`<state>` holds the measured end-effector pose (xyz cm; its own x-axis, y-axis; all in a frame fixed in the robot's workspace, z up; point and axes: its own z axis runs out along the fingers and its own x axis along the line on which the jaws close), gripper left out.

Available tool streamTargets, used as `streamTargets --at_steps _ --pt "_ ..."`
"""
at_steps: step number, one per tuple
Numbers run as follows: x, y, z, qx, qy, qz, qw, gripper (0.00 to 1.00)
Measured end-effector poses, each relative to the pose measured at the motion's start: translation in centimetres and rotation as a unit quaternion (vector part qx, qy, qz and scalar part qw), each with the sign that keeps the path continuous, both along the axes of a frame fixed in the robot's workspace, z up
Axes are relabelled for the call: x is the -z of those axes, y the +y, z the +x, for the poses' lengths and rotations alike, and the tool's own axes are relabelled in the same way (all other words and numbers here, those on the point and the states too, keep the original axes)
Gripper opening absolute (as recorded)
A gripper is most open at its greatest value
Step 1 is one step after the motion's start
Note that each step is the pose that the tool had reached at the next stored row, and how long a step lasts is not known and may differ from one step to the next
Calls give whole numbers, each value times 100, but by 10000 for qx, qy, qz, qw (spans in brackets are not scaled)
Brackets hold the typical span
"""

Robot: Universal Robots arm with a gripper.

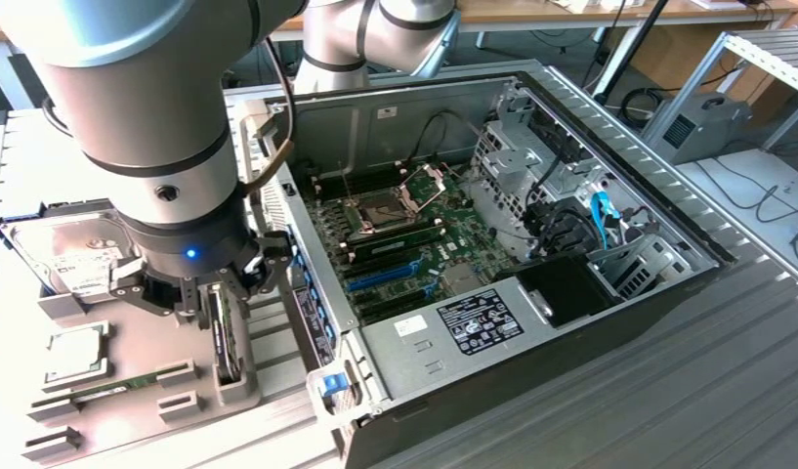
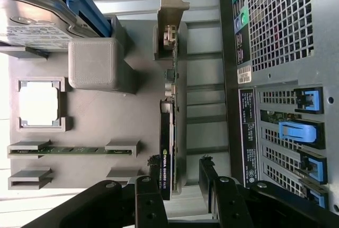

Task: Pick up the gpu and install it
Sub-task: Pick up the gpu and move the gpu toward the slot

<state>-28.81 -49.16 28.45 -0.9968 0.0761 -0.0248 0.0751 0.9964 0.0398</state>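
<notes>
Exterior view: bright, even room light, shadows soft. Broad pale sheen on arm shell. Blue status light glows on wrist. Computer case interior dimmer, deepest shade below its walls. Wrist view: harsh contrast. Hard drive label and processor blown out to white. Pincer links near-black silhouette, little surface detail.

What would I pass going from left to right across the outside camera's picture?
First the hard drive → gpu → motherboard → blue cable → grey box.
</notes>
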Motion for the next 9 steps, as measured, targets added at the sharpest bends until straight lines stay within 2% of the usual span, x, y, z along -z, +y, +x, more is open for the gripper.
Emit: streamTargets --at_steps 9 --pt "43 0 0 0 0 0 10000 42"
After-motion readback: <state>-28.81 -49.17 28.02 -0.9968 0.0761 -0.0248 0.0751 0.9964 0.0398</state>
